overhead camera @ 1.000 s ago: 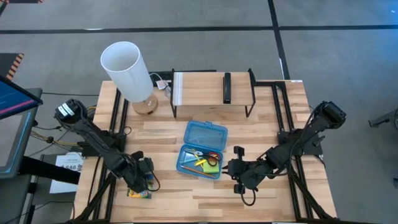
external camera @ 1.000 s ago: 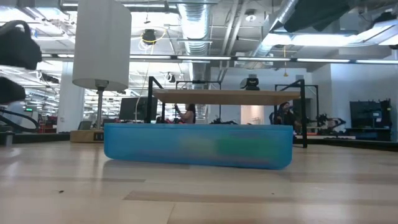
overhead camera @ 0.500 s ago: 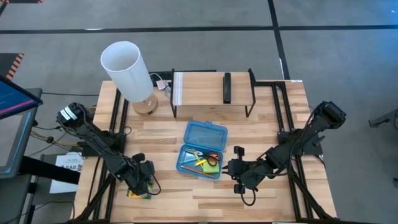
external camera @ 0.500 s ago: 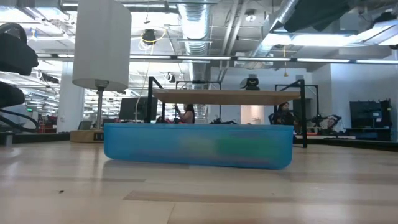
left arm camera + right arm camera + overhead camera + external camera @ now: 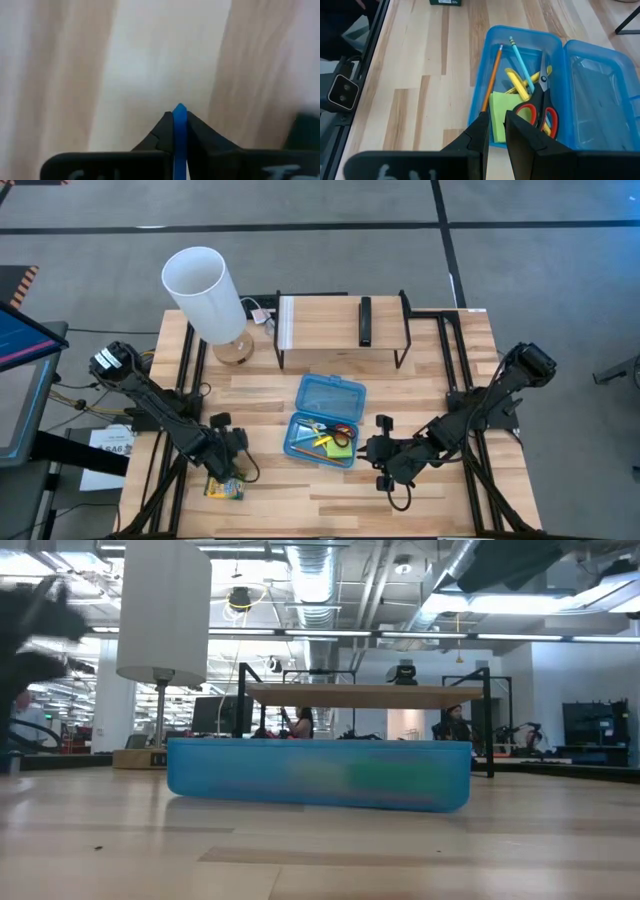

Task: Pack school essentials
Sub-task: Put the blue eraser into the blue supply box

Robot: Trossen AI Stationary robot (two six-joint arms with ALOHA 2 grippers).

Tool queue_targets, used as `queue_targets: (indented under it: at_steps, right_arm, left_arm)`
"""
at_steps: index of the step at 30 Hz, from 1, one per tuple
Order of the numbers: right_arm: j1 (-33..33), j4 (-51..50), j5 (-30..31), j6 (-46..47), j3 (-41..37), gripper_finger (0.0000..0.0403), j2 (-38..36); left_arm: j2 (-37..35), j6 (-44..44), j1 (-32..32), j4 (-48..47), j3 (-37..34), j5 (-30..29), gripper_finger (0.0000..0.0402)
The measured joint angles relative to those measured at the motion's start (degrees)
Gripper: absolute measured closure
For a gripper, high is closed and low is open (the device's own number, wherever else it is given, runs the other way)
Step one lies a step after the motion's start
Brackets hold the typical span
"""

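School essentials are mostly packed. A thin blue sliver, probably the small blue eraser [image 5: 179,135], is pinched edge-on between my left fingers [image 5: 197,137], which are closed on it above bare wood planks. My left gripper [image 5: 228,452] hangs over the near-left part of the pale wooden table [image 5: 420,380], just beyond the yellow-green crayon box [image 5: 224,489], which lies flat on the boards near the front edge, not yet packed.

My right gripper [image 5: 381,452] waits just beside the case, its fingers [image 5: 479,135] drawn close with only a narrow gap and nothing between them.

Between the two grippers sits the blue translucent plastic case [image 5: 324,420], lid thrown open toward the far side. In its tray lie the red-handled scissors [image 5: 540,107], a green sticky-note pad [image 5: 506,117], an orange pencil [image 5: 490,80], yellow pencils [image 5: 518,84] and a teal pen [image 5: 521,53].

Beyond it stand a white cylinder-shaded lamp [image 5: 205,290] on its round wooden base at the far left and a black-framed wooden shelf [image 5: 340,320] along the back.

By my reckoning, the bulk is done: what remains is carrying the blue piece across to the tray, then fetching the crayon box, and perhaps shutting the lid.
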Motion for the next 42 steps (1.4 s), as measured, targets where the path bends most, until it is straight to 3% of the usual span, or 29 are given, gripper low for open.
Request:
queue_targets:
  at_steps: [4,8,12,17,21,25,32,42]
  right_arm:
    - [-0.4,-0.3,0.0,0.0,0.0,0.0321,0.0]
    - [-1.2,-0.4,0.2,-0.1,0.0,0.0321,0.0]
    - [-1.6,-0.4,0.2,-0.1,0.0,0.0321,0.0]
    - [-1.0,-1.9,0.1,0.6,0.0,0.0321,0.0]
    - [-0.8,-2.3,0.1,0.8,0.0,0.0321,0.0]
    - [-0.6,-2.5,0.1,1.0,0.0,0.0321,0.0]
    - [-0.6,-2.6,0.1,1.5,0.0,0.0321,0.0]
    - [-0.7,-2.3,0.0,1.9,0.0,0.0321,0.0]
  left_arm:
    - [-1.6,8.5,4.5,0.0,5.0,-5.1,0.0399]
    - [-0.9,24.1,11.8,10.4,9.0,-6.0,0.04]
    - [2.4,36.3,19.7,17.7,11.6,-1.6,0.0401]
    - [8.7,44.6,26.2,24.4,15.0,5.5,0.0401]
    - [13.7,46.3,28.6,26.2,17.8,8.8,0.0393]
    - [17.1,45.9,29.2,25.5,19.3,9.8,0.0346]
    - [15.2,44.4,28.6,22.7,19.4,7.5,0.0249]
    - [15.2,41.1,27.7,22.7,19.5,9.7,0.0196]
